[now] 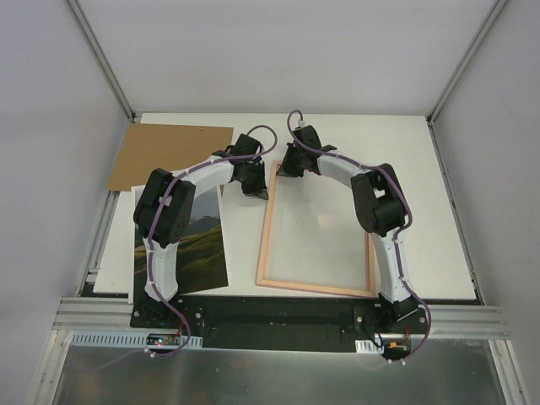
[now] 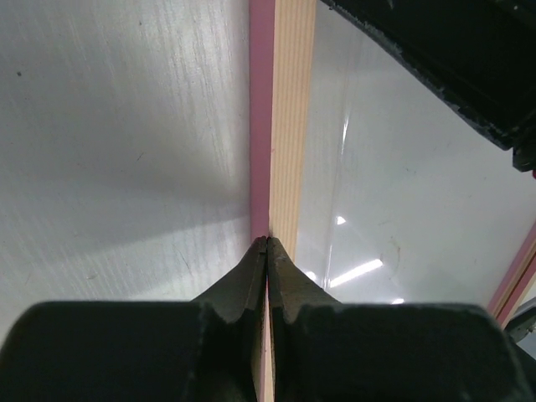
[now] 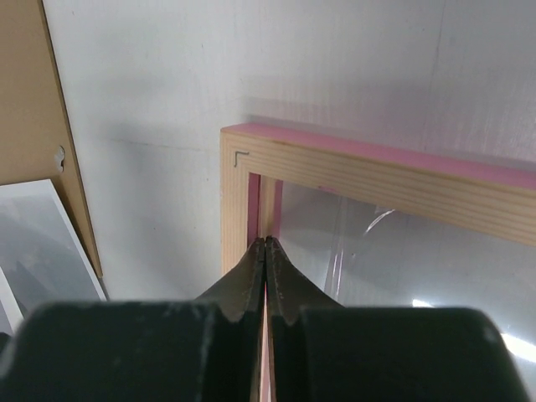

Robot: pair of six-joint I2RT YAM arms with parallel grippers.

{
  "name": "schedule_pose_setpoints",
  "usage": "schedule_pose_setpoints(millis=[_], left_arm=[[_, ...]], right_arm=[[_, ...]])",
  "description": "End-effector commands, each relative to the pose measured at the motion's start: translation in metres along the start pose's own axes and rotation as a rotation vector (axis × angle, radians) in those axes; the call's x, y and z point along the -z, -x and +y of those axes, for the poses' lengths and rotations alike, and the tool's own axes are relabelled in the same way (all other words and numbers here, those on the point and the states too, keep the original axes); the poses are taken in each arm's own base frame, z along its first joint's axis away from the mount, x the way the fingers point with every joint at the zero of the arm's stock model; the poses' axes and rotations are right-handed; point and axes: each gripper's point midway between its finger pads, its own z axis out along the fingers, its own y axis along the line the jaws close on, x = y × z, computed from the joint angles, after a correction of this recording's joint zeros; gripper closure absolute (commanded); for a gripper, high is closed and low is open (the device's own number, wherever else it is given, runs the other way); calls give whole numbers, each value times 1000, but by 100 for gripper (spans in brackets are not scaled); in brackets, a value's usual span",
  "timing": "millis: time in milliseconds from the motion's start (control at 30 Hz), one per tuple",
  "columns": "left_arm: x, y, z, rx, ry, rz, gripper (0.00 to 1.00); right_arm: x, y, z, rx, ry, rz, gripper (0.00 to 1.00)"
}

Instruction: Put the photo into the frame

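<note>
The frame, a salmon-pink wooden border round a clear pane, lies flat at the table's middle. The photo, a dark mountain landscape, lies to its left, partly under the left arm. My left gripper is shut, its tips over the frame's left rail near the far corner. The left wrist view shows the closed tips right at the pink and wood strip. My right gripper is also shut, at the frame's far left corner, tips at the inner edge of the rail.
A brown cardboard board lies at the far left, its edge showing in the right wrist view. The white tabletop stretches right of the frame. Grey walls and metal posts close in the sides.
</note>
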Motion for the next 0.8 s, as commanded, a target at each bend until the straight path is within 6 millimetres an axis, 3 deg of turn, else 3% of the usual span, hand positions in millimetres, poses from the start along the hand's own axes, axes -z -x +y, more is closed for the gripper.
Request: schedule_pose_setpoints(millis=[0,233,300,433,533,633,700,767], left_arm=[[-3,3,-8,-4,-29,7,100],[-1,2,-9,-6,-39,12,100],[8,10,-10,-9,-31,-24,100],[47,32,-6,39,-37,-123,95],[80,38,12,98,-2,-216,90],[106,30,39,207,46,-281,87],[125,21,66,318,94,-335,81],[132,-6,103,432,180,-357,78]], right_arm=[[-3,12,9,-12,22,-19,99],[-6,12,6,-15,-4,-16,99],[1,17,9,-6,1,-31,98],[28,34,21,31,10,-79,90],[53,48,33,72,23,-120,82],[77,54,51,105,77,-139,72],[82,45,69,136,156,-105,63],[79,26,87,167,216,-53,58]])
